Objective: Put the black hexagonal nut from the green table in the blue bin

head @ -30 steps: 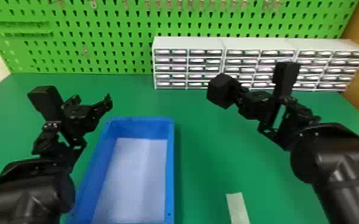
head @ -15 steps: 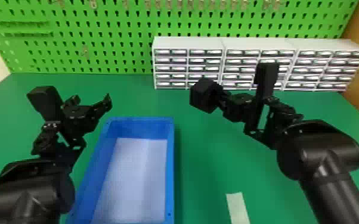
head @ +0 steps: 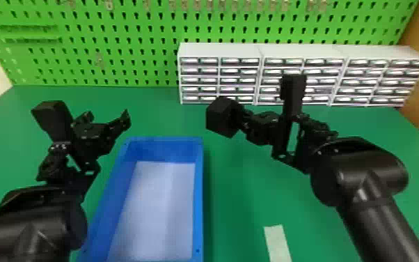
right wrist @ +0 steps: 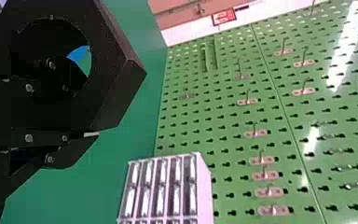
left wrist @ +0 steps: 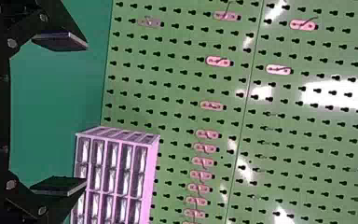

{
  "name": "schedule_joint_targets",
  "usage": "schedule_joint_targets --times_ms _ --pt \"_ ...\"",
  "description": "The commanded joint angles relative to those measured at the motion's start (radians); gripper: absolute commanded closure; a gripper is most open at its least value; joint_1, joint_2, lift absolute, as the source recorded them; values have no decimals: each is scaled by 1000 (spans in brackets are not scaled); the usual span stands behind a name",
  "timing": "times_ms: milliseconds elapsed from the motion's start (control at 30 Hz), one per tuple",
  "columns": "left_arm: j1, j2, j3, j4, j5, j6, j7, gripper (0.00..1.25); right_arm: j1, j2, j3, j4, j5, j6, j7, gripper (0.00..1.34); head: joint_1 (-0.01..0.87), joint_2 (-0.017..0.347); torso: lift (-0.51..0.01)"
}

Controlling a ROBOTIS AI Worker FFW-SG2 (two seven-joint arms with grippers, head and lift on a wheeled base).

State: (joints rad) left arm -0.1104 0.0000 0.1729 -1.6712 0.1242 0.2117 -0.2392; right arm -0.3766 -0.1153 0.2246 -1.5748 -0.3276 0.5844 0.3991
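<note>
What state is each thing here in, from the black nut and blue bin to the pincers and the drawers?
Black hexagonal nut: held up off the table, not yet in the bin.
Blue bin: open-topped, resting on the table.
Right pincer: closed on the nut.
Left pincer: open, fingers spread.
Drawers: apparently pushed in.
Green pegboard: upright behind the table.
Pale strip: lying on the table.

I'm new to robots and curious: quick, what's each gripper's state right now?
Left gripper: open, holding nothing.
Right gripper: closed on the black hexagonal nut.
</note>
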Motion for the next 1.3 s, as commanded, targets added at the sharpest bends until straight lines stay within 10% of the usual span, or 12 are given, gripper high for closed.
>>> schedule_joint_targets --times_ms 0,1267 --pt "0 -3 0 -1 0 0 0 245 -11 11 16 16 -7 17 14 1056 686 51 -97" --pt "-5 -3 7 1 0 0 0 245 -110 32 240 197 -87 34 81 1056 686 51 -97"
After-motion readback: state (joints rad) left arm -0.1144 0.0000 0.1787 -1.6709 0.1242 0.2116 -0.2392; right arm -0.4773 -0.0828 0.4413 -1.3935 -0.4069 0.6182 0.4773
